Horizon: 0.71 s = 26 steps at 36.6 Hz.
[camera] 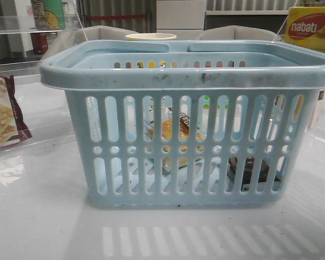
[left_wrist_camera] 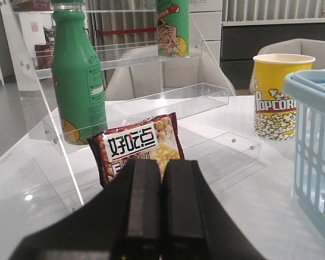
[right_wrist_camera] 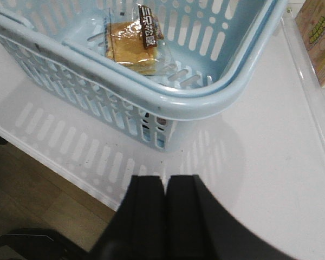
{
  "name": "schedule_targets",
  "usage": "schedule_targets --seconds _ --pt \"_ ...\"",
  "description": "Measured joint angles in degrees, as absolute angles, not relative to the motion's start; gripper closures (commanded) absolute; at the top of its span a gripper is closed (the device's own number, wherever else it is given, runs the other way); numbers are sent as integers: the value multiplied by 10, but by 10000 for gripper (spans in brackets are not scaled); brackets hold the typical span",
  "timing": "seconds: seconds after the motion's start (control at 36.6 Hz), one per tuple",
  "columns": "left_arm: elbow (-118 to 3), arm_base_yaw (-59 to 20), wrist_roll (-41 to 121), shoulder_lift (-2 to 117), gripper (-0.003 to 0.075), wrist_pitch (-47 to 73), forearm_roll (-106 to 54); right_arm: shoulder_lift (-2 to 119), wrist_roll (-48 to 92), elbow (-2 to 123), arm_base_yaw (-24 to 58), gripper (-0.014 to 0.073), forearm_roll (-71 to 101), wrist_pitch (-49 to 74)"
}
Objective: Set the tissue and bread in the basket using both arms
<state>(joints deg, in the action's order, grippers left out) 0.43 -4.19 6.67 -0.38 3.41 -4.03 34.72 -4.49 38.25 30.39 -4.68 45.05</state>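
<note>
Light-blue slotted plastic basket [camera: 184, 162] mid-table. Clear packet of golden bread [right_wrist_camera: 131, 39] lies inside on floor; small dark tissue pack [camera: 249, 169] inside at robot's right corner. Left gripper [left_wrist_camera: 161, 208] pressed together, empty, facing maroon-edged cracker bag [left_wrist_camera: 135, 146]. Right gripper [right_wrist_camera: 165, 216] together, empty, outside basket. Load looks complete. Risk: careless arm sweep clips basket rim or nudges cracker bag.

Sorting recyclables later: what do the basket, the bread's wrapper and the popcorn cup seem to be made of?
The basket looks like moulded light-blue plastic, matte, with a scuffed rim and punched slots. The bread sits in clear glossy plastic film with a dark label strip. The popcorn cup looks like printed paperboard, though a coating cannot be ruled out.
</note>
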Motion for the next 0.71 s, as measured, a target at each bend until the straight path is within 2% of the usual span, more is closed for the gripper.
schedule_targets --seconds 0.16,0.46,0.71 --pt "4 -42 67 -4 629 34 -40 297 -45 326 260 538 -47 402" --pt "4 -42 67 -4 629 34 -40 116 -45 143 89 538 -24 223" --pt "4 -42 67 -4 629 34 -40 10 -45 14 6 538 -13 97"
